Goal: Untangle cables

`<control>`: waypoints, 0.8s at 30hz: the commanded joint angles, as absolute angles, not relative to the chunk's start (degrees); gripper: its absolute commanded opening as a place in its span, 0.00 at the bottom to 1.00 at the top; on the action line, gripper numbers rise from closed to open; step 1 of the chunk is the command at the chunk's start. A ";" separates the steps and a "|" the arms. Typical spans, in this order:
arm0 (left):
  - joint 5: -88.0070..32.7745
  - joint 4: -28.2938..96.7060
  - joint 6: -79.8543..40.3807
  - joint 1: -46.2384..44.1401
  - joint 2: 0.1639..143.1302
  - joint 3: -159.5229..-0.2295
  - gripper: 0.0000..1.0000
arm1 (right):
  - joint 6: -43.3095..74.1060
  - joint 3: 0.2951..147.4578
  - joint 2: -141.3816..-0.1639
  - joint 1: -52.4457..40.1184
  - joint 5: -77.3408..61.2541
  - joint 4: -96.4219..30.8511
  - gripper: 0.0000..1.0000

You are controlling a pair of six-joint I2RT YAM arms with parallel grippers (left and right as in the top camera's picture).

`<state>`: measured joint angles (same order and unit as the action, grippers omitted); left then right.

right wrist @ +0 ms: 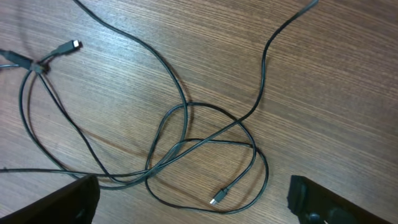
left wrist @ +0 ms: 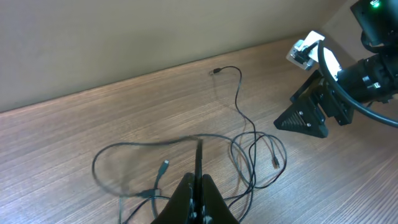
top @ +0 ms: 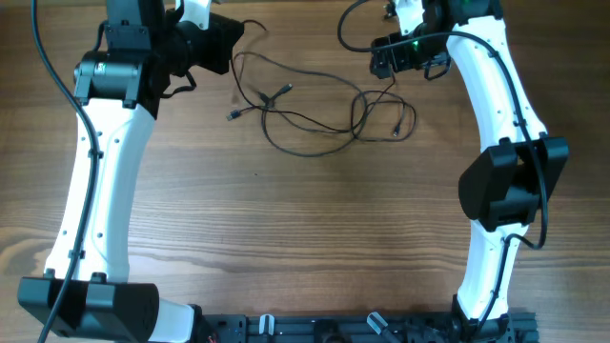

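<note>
Looking from overhead, the cables (top: 286, 92) sprawl in loose loops on the table (top: 305, 238) between my arms. From my left wrist, my left gripper (left wrist: 198, 182) is pinching one strand. From my right wrist, my right gripper (right wrist: 194, 198) hangs spread wide above the tangled loops.

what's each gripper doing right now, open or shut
Left gripper: closed, pinching a strand of the cables.
Right gripper: open, holding nothing.

Cables (right wrist: 186, 106) run off the right wrist view's left edge.
</note>
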<state>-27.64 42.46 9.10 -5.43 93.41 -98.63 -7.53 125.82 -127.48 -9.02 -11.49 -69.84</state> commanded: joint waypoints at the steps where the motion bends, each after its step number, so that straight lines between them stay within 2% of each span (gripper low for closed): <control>1: -27.33 42.30 8.56 -4.95 91.37 -99.02 0.04 | -7.55 125.91 -129.62 -9.08 -14.33 -70.32 1.00; 4: -26.39 42.26 8.56 -4.84 90.52 -99.02 0.04 | -9.23 125.80 -130.13 -9.08 -15.62 -71.18 0.99; 8: -22.59 41.85 8.60 -4.56 88.42 -99.02 0.04 | -12.53 123.17 -130.30 -9.08 -17.06 -73.01 0.87; 9: -22.68 41.63 8.58 -4.23 87.96 -99.02 0.04 | -12.51 122.43 -130.30 -9.08 -17.08 -73.36 0.75; 10: -22.65 41.43 8.58 -3.70 87.29 -99.02 0.04 | -12.16 121.12 -130.30 -9.08 -17.78 -73.34 0.57; 11: -22.65 41.41 8.58 -3.33 87.02 -99.02 0.04 | -12.19 120.38 -130.30 -9.08 -18.87 -73.19 0.50; 12: -22.65 41.41 8.58 -3.01 86.87 -99.02 0.04 | -12.34 119.74 -130.30 -9.08 -20.01 -73.21 0.48; 14: -22.70 41.41 8.56 -2.44 86.78 -99.02 0.04 | -14.17 118.37 -130.30 -9.15 -23.16 -73.84 0.55; 20: -22.68 41.34 8.56 -2.28 86.78 -99.02 0.04 | -23.16 117.62 -130.30 -10.20 -33.17 -76.25 0.52; 24: -22.68 41.36 8.56 -2.28 86.78 -99.02 0.04 | -27.51 117.62 -130.30 -12.16 -37.21 -77.52 0.58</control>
